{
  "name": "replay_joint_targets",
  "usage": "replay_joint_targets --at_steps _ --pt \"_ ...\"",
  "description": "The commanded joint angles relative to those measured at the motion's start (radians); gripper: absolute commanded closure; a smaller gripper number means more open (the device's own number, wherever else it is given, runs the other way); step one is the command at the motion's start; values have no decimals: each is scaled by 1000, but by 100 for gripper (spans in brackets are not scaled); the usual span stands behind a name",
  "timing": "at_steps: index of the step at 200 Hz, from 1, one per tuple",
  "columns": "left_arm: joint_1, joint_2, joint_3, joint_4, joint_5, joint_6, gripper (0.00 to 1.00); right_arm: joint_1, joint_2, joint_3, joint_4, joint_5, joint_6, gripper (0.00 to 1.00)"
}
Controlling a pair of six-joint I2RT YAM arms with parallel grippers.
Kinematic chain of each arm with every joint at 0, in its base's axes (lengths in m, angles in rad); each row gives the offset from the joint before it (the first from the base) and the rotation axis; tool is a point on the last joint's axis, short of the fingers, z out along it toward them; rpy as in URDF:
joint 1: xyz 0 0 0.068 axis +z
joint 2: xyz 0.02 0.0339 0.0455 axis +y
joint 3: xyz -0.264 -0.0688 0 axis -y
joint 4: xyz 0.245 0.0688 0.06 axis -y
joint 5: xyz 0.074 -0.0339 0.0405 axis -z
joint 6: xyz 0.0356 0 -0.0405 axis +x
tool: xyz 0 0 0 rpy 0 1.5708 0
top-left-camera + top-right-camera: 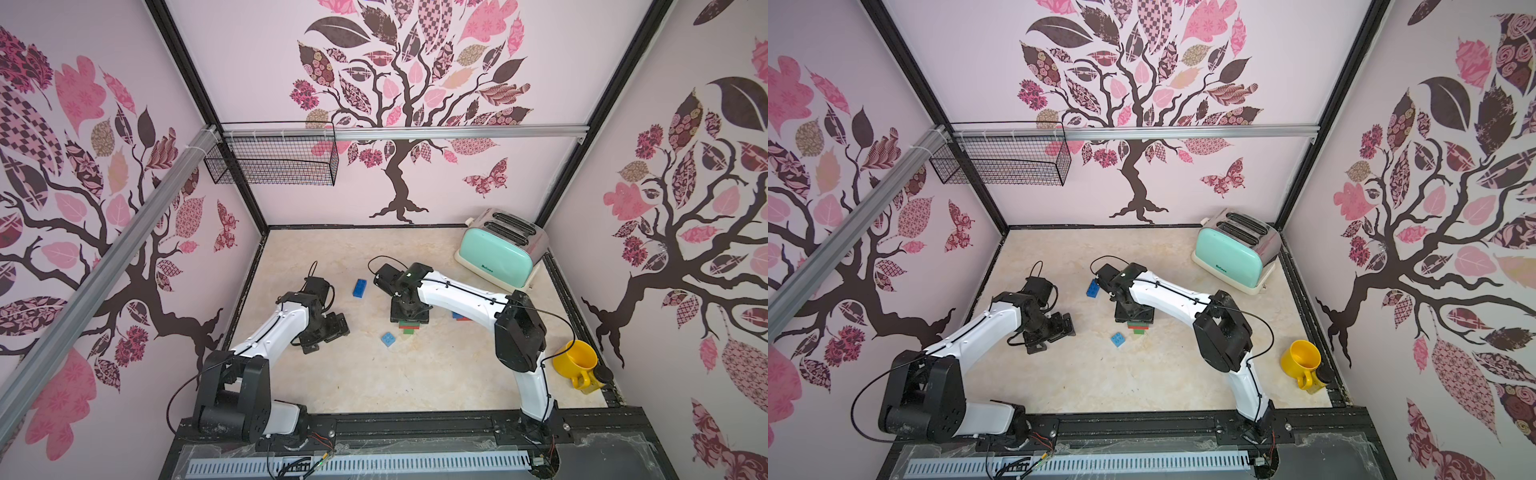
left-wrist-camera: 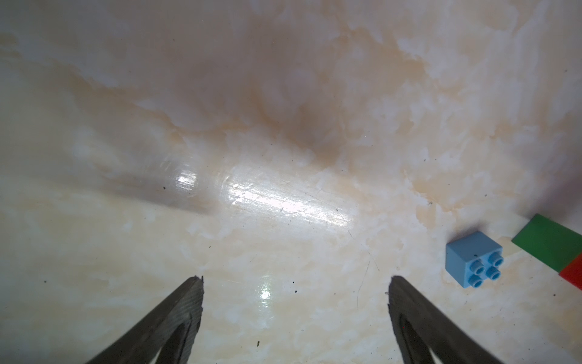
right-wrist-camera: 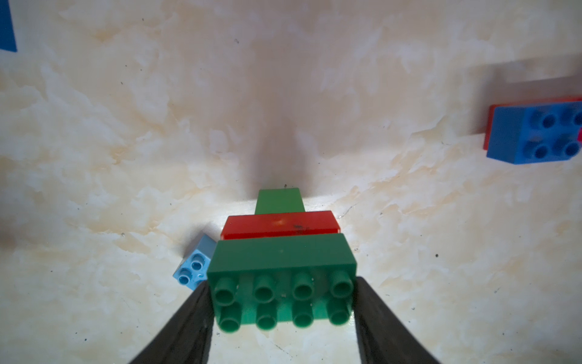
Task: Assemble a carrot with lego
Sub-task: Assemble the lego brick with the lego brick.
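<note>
The carrot [image 3: 283, 252], a green, red and green stack, is mid-tabletop, its widest green brick pinched by the right gripper [image 3: 282, 283]. A light blue brick [image 2: 474, 263] lies just beside it. The left gripper [image 2: 296, 279] hangs spread near the left edge. The lettering on the toaster [image 1: 496, 257] in the far right corner is too small to read.

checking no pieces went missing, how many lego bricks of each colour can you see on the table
green: 2, the green tip brick and the wide green brick
red: 2, the stack's red brick and the red brick under a blue one
dark blue: 2, the blue brick atop it and the loose oblong blue brick
light blue: 1, the light blue brick
total: 7
</note>
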State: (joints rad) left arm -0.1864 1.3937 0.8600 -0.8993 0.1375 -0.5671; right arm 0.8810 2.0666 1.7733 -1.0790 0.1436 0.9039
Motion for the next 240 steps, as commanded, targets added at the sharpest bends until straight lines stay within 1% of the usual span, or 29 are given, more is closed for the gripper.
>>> replay_joint_targets --at_steps 1,28,56,81,117,135,164,240 --pt "7 -10 -7 4 3 15 6 -4 77 1 -36 -68 -30 70" --pt "7 -9 -6 4 4 13 6 -13 88 -2 -23 -85 -48 70" --pt "6 -8 -3 1 5 12 6 -22 133 21 -48 -107 -75 70" --pt "6 -8 2 -5 4 12 6 -21 127 -29 -7 -136 -74 71" --pt "7 -9 5 -7 3 10 6 -22 126 -30 -4 -134 -81 70" --pt "7 -10 11 -12 1 7 6 -23 106 -11 -4 -113 -76 65" --pt "6 -15 17 -18 -9 2 6 -23 78 21 -10 -93 -71 54" --pt "7 -20 42 -35 -26 -2 5 -27 23 51 -10 -88 -71 38"
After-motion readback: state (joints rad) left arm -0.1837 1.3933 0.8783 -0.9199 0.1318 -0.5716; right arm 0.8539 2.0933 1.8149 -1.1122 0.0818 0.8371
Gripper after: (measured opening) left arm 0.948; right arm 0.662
